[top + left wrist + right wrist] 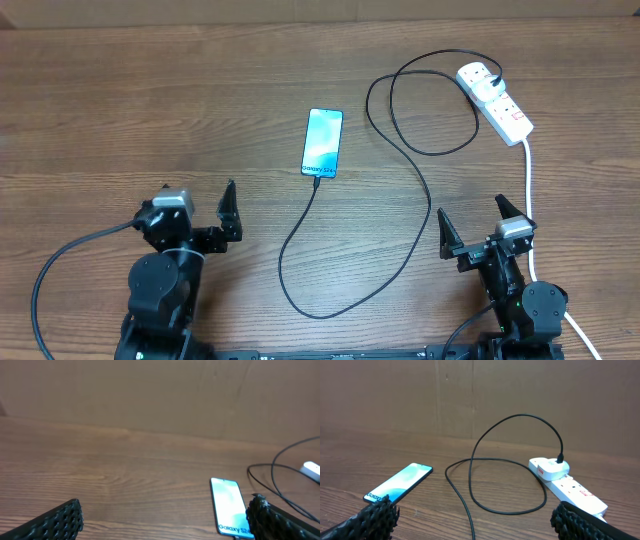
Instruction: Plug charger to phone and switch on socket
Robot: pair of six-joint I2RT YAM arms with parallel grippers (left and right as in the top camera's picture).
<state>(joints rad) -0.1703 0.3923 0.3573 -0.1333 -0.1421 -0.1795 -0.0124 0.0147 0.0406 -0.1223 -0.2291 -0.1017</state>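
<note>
Ops: Phone [322,143] position is requested.
Bench: It is laid flat on the table [120,90], mid-width and toward the far side. The screen is lit, and "Galaxy S24" text is seen at its near short edge.
Ops: Charger [428,212]?
Bench: Thin black cable. The connector tip is seen touching the phone's near short edge; how deep it is seated cannot be told. From there the cable is run toward the near edge and bent back in a U between the two arms. It is then carried far-right, looped once, and ended at a white adapter [549,467] seated in the middle outlet of the socket [503,108].
Ops: Socket state?
Bench: It is placed far right, at an angle. Red switches are visible, but on or off cannot be told. A thick white cord [528,190] is led from its near end toward the near edge, past the right arm.
Ops: Grippers?
Bench: The left gripper [197,205] is in motion near-left, jaws spread wide, well apart from the phone. The right gripper [473,225] is parked near-right, jaws likewise spread wide, near the white cord.
</note>
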